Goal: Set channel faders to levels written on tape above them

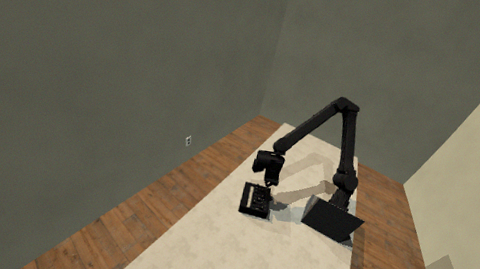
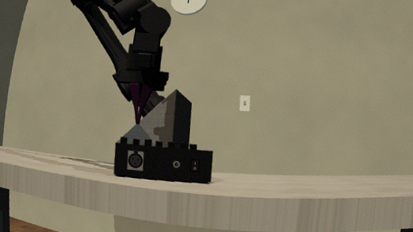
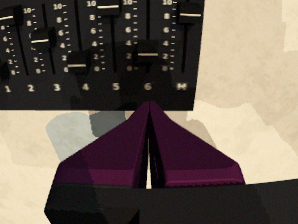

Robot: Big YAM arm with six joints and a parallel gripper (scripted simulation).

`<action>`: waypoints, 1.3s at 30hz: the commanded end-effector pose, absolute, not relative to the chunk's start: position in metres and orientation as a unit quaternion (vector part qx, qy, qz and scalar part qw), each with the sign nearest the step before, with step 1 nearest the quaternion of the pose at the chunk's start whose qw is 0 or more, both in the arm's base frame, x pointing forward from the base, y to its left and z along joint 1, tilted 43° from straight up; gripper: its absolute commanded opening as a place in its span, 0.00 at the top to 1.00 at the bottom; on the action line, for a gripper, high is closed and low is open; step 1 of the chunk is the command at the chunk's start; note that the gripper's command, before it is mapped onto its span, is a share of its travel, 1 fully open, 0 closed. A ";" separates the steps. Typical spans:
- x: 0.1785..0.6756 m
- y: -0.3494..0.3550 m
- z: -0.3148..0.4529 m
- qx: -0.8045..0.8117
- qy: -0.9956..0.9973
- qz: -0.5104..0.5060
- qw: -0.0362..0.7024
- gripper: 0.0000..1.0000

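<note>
Fingers (image 1: 269,184) (image 2: 135,94) narrow, tips together and holding nothing, above the near side of the lighting desk (image 1: 244,205) (image 2: 161,170) (image 3: 65,102). Channel 6 fader (image 3: 147,57) has its cap line nearest the 2 mark; the master fader (image 3: 190,18), just beside it, reads close to 8. The level tape lies outside the wrist view, so the match cannot be judged here. The lighting desk stands upright on the desk (image 1: 215,260) (image 2: 275,189) (image 3: 250,75). Beyond it, the arm (image 1: 307,128) (image 2: 149,21) reaches over, with a slanted block (image 1: 333,220) (image 2: 182,124) near its base. Probable faults: lowering off-line could drag the master fader from its starting level; pressing too deep could tip or slide the lighting desk; overlong strokes could carry a cap past its mark.
</note>
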State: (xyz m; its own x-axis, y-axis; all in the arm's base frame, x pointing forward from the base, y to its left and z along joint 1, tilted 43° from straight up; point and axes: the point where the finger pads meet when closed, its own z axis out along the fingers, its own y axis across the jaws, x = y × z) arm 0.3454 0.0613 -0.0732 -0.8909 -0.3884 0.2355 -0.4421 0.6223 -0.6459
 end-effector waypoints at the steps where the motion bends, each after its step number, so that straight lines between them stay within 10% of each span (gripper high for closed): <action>1: 0.349 0.070 -0.073 0.230 -0.902 0.364 0.021 1.00; 39: 0.351 0.053 -0.080 0.228 -0.902 0.366 0.028 1.00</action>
